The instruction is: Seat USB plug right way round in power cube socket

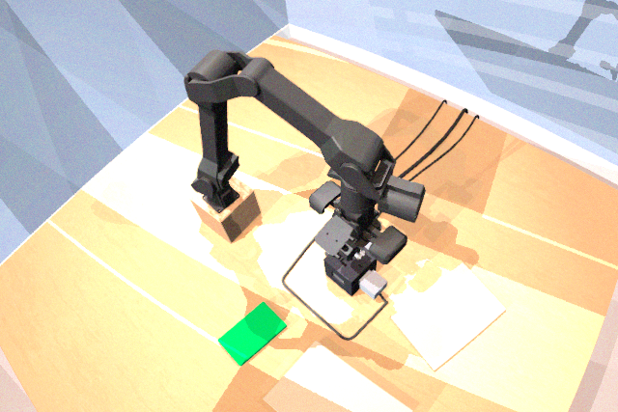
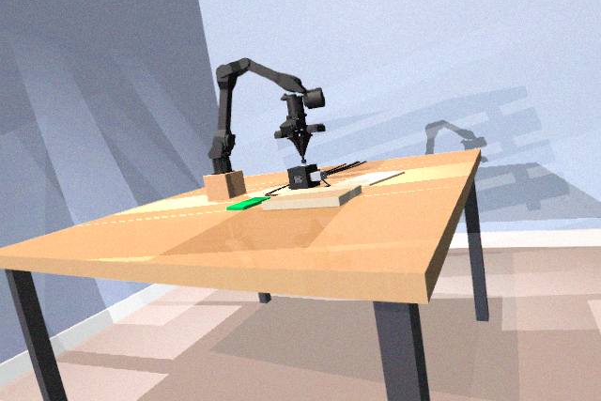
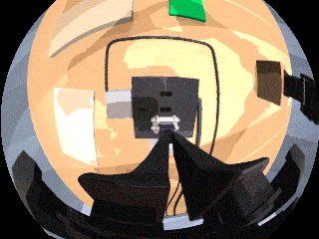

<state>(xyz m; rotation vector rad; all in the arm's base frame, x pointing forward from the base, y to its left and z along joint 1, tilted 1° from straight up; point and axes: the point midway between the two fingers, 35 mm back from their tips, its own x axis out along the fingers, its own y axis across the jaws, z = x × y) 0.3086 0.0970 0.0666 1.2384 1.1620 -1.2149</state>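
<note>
The black power cube stands on the table. My gripper points down over its top, shut on the small USB plug. The plug, whitish with a dark middle, shows at the fingertips, over the end of the cube's top nearest the fingers in the wrist view. Two dark sockets beside it on the top are uncovered. The fingers hide part of the plug and its socket; I cannot tell how deep it sits or which way round it is.
A light grey adapter sticks out of the cube's side, and a black cable loops around the cube. Nearby lie a green slab, a white sheet and a thick pale slab. More cables run behind.
</note>
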